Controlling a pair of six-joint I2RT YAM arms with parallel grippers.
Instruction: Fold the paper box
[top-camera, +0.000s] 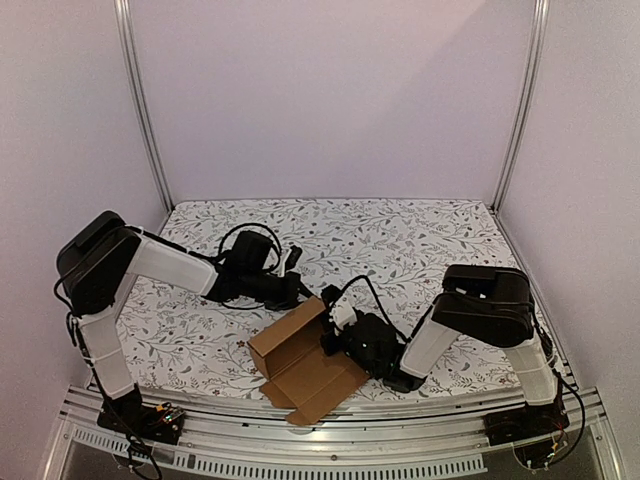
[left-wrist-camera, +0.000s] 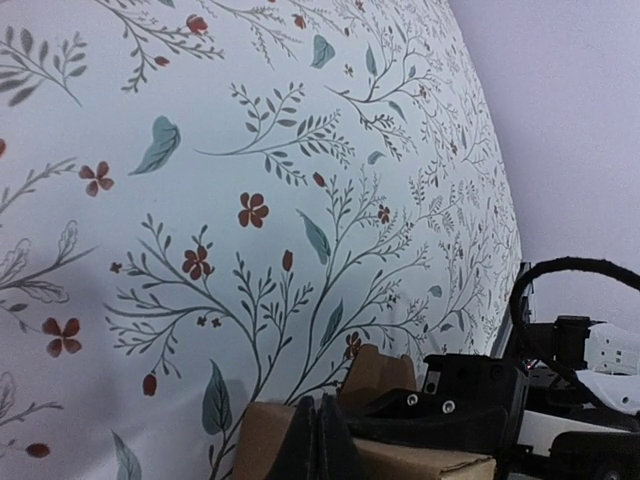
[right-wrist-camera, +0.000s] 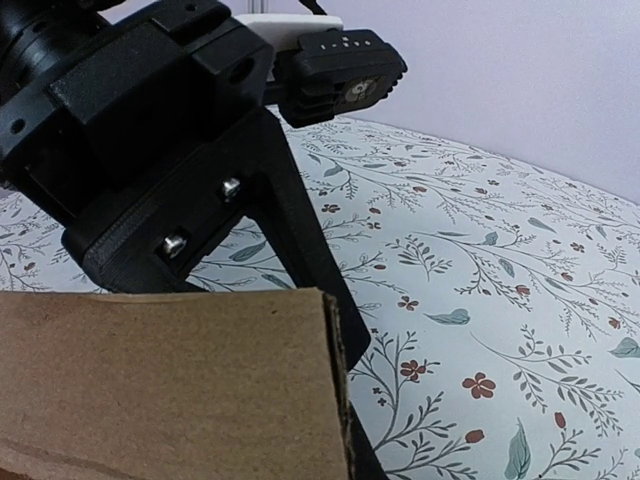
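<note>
Shows the paper box half-raised on the flowered table, near the front edge between the two arms; pinches its upright right-hand wall in the right gripper, fingers closed on the thin cardboard, with the brown panel filling the lower left of the right wrist view; holds the left gripper at the far corner of the box, fingers pressed together with nothing between them, tips just at the cardboard edge; cannot tell whether touching.
</note>
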